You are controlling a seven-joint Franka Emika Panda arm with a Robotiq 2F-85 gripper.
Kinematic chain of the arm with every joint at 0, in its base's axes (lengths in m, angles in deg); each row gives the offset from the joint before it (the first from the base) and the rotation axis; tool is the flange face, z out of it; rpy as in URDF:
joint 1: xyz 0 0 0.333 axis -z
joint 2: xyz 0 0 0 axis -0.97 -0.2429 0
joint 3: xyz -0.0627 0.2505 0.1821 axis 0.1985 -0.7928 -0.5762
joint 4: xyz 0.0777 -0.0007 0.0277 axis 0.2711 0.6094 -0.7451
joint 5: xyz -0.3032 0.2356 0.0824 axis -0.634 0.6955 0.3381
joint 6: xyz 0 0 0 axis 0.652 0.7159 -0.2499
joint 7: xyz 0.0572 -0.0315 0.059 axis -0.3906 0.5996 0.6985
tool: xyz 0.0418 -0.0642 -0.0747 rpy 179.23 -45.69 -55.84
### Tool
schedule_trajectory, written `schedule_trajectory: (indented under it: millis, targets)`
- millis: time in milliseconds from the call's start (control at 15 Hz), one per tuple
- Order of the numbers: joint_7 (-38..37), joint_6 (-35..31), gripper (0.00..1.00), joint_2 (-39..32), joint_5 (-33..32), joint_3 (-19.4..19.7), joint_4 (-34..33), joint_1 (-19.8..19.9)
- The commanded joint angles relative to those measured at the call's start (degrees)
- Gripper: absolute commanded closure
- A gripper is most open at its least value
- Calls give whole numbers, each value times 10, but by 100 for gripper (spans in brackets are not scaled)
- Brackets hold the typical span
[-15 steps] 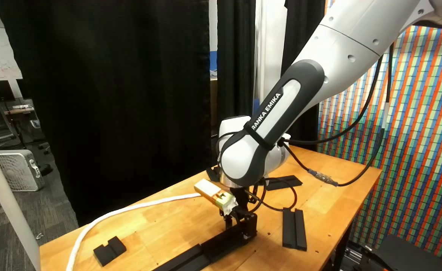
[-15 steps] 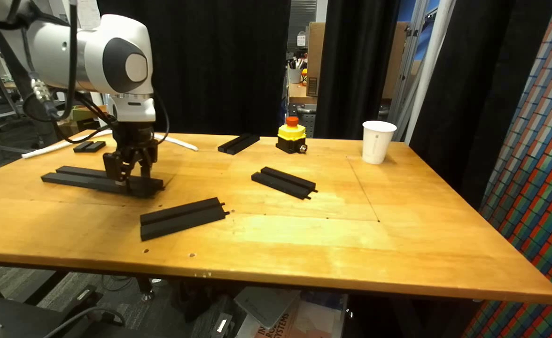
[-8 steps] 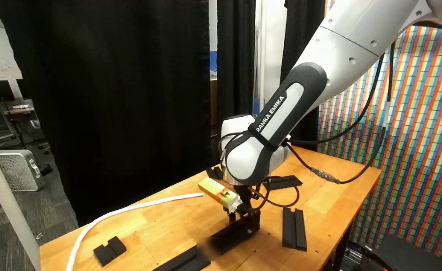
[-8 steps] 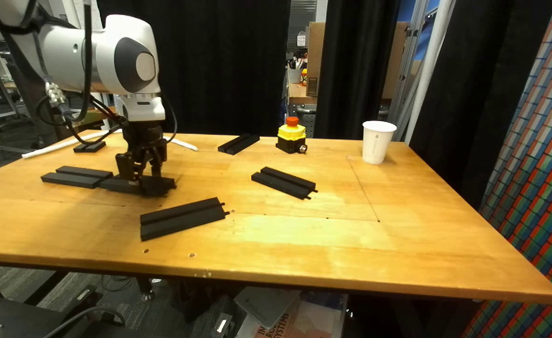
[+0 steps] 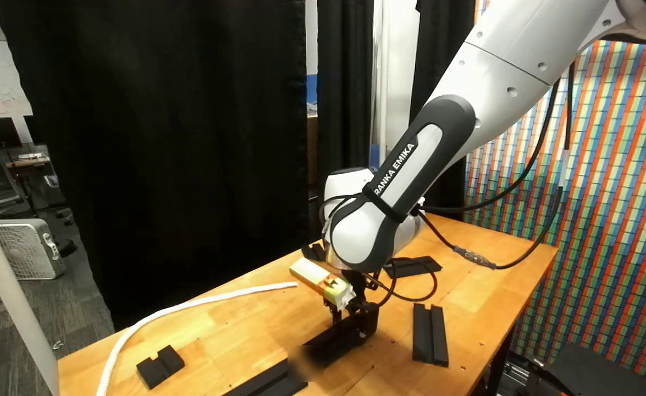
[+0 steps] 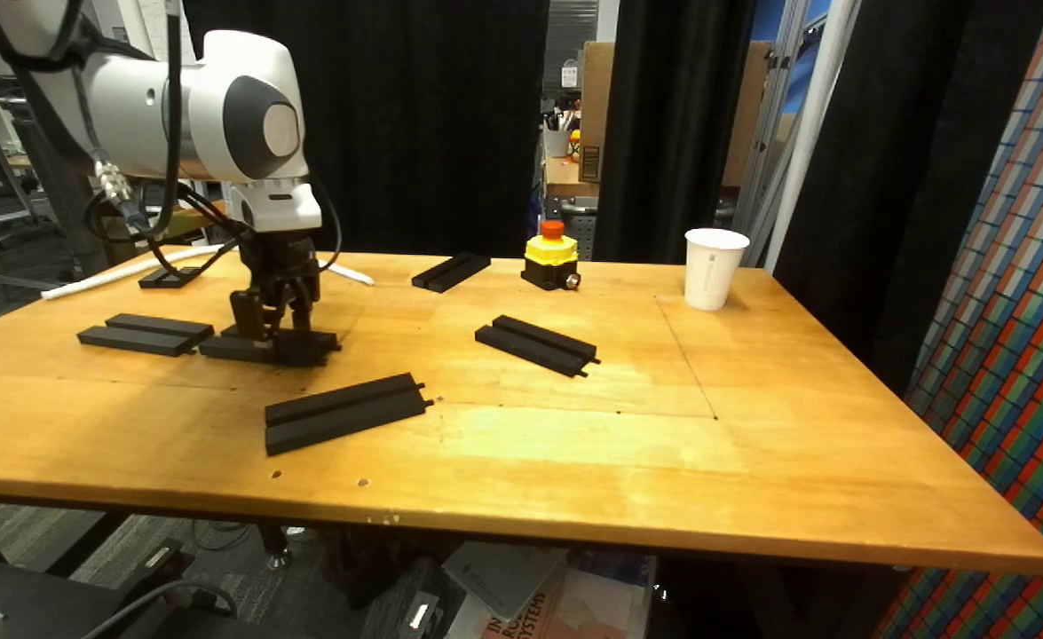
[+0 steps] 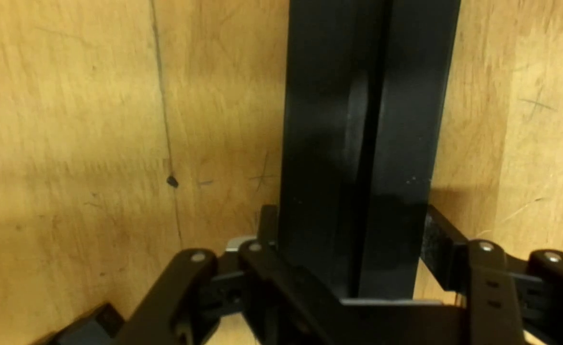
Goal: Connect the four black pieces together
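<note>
Tabletop (image 6: 707, 479) spreads wide to edge (image 6: 663, 536); tool (image 7: 350, 239) grips black bar (image 7: 327, 124).

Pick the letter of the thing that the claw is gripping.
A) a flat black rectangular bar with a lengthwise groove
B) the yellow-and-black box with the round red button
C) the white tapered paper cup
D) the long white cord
A: the wrist view shows the flat black rectangular bar clasped across its width by the claw, one side of which sits at each long edge.
</note>
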Motion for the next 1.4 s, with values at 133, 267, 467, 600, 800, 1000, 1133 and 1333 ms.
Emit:
schedule_trajectory:
  millis: [133, 267, 467, 600, 800, 1000, 1133, 1333]
  targets:
    - [-6, -58, 53, -6, -56, 21, 9, -18]
    - [-8, -70, 53, -8, -75, 27, 10, -22]
    - [-3, -73, 53, -7, -71, 25, 10, -22]
    - [-1, -69, 53, -4, -56, 18, 7, -20]
    - [-2, -58, 53, -2, -38, 8, 4, -21]
    - [-8, -54, 53, 2, -27, 4, 7, -25]
    - [-18, -52, 53, 4, -23, 2, 8, -31]
    - [-30, -44, 53, 15, -17, -1, 16, -33]
